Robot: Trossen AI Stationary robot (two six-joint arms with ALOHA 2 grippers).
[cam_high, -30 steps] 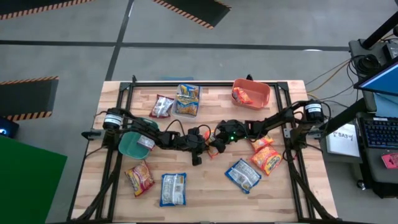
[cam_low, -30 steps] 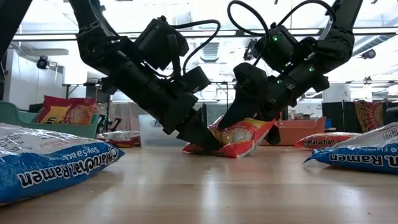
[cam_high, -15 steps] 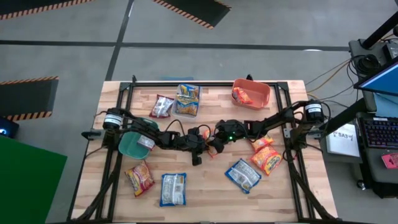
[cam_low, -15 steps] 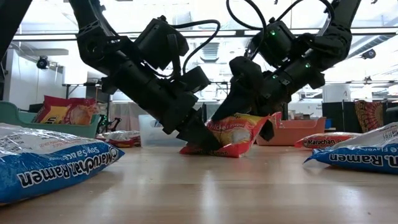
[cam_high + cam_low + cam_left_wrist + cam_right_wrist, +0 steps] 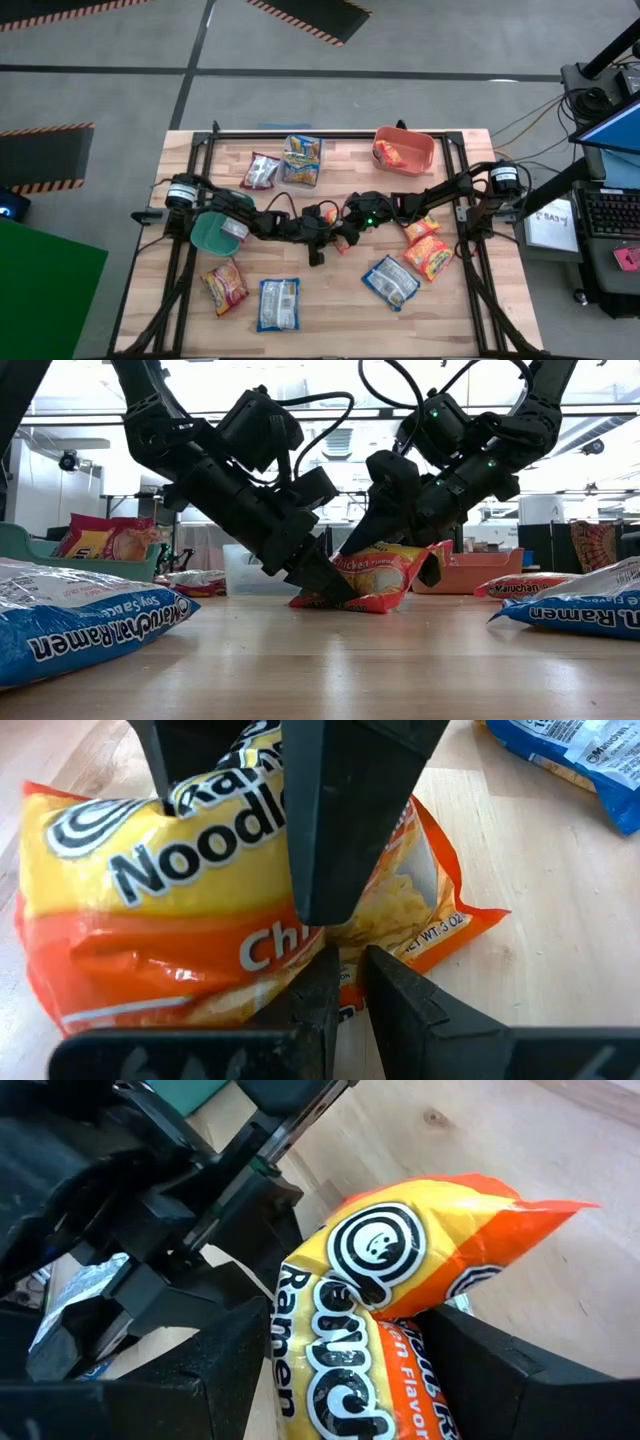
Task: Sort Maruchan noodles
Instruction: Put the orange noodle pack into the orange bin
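Low view shows both arms meeting mid-tabletop over one orange-and-yellow noodle packet [image 5: 385, 575]. The right claw [image 5: 400, 560] has its fingers spread wide around the packet's body and is holding it tipped up on one edge, while the left claw [image 5: 330, 588] is pinched narrow on the packet's low corner, right down at the wood. From above, that packet [image 5: 343, 240] sits about dead centre of the tabletop, between the two claws.

Looks like a two-handed pickup or a handoff to me. To do it cleanly, I'd say only one arm should carry: the left lets go of the corner before the right lifts, otherwise the wrapper gets stretched or torn between them. Crinkly plastic is slippery too, so a slow, straight lift seems safest.

Judging by colour, the orange bin [image 5: 412, 150] at the far edge, right of middle, already holds a similar packet, so that's probably its home. Blue packets [image 5: 390, 281] near the front edge are waiting.
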